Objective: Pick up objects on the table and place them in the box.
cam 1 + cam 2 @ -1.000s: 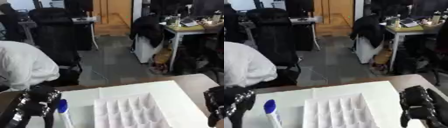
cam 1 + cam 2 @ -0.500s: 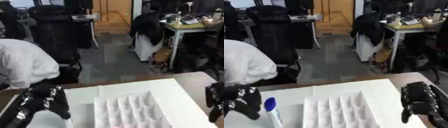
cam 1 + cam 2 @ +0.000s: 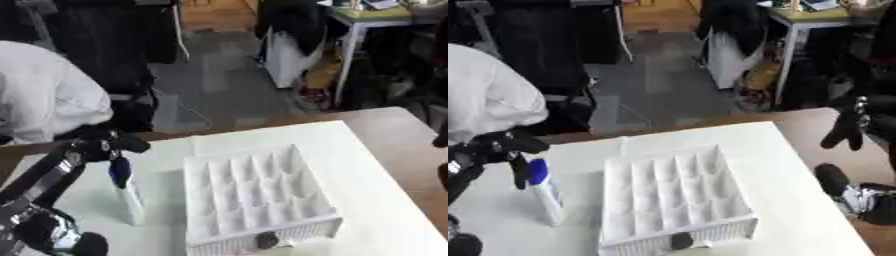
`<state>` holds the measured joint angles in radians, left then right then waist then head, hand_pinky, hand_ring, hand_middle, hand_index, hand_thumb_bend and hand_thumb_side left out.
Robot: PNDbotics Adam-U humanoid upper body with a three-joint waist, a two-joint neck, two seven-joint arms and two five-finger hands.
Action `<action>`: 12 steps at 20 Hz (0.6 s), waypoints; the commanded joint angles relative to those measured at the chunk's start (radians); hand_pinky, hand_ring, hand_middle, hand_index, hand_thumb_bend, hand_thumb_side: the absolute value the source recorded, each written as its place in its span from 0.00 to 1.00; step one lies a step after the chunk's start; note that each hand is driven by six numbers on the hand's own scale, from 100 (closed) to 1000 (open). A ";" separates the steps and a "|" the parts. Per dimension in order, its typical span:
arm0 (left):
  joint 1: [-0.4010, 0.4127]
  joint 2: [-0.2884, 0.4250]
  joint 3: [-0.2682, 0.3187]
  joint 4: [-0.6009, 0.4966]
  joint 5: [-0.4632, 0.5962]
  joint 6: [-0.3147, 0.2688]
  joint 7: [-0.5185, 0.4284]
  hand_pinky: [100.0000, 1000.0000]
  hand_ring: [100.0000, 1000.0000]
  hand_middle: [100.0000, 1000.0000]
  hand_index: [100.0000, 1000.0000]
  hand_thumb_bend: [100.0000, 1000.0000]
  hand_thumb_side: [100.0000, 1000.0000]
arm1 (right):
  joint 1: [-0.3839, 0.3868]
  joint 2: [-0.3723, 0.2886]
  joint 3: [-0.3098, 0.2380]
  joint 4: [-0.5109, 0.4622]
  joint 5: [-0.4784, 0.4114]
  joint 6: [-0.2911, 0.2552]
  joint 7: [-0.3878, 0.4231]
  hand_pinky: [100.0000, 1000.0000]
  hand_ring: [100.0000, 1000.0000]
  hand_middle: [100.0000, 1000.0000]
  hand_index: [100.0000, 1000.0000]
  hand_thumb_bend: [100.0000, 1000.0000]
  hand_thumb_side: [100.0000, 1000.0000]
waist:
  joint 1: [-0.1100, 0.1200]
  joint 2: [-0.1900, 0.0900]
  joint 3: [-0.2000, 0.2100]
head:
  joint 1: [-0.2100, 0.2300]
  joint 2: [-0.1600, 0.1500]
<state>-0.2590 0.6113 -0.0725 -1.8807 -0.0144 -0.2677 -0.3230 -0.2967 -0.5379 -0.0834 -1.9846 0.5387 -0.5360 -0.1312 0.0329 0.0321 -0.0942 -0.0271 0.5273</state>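
Left eye view: left hand point(image 3: 103, 144) hangs curled over the white bottle point(image 3: 128, 192) — not grasping; right hand point(image 3: 846, 131) droops relaxed.

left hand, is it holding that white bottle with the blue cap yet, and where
Not yet. The left hand has its fingers at the blue cap end of the white bottle, but they are not closed on it. The right hand holds nothing.

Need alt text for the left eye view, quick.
A white compartmented box sits on a white table, a small dark object at its near edge. To its left, the robot's left hand hovers at the blue cap of a white bottle. The right hand barely shows at the right edge.
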 commanded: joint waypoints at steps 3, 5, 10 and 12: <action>-0.027 0.107 0.020 0.065 0.073 -0.002 -0.020 0.45 0.32 0.74 0.82 0.97 0.68 | -0.010 -0.013 -0.015 -0.015 0.008 0.017 -0.011 0.19 0.30 0.14 0.40 0.30 0.76 | 0.003 -0.007 -0.004 | 0.002 0.012; -0.034 0.129 0.019 0.085 0.103 -0.003 -0.023 0.45 0.31 0.74 0.82 0.98 0.68 | -0.011 -0.013 -0.016 -0.015 0.008 0.019 -0.013 0.19 0.30 0.14 0.40 0.30 0.76 | 0.004 -0.007 -0.005 | 0.002 0.012; -0.054 0.163 0.018 0.109 0.255 -0.001 -0.010 0.44 0.30 0.74 0.81 0.99 0.66 | -0.008 -0.014 -0.018 -0.015 0.008 0.025 -0.007 0.19 0.30 0.14 0.40 0.30 0.76 | 0.005 -0.007 -0.004 | 0.004 0.017; -0.062 0.171 0.022 0.115 0.320 -0.002 0.004 0.44 0.30 0.74 0.81 0.99 0.65 | -0.008 -0.014 -0.017 -0.015 0.008 0.024 -0.003 0.19 0.30 0.14 0.40 0.30 0.76 | 0.005 -0.007 -0.004 | 0.004 0.019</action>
<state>-0.3026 0.7435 -0.0672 -1.7620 0.2650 -0.2697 -0.3283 -0.2969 -0.5363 -0.0904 -1.9846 0.5450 -0.5127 -0.1368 0.0386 0.0321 -0.0985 -0.0268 0.5419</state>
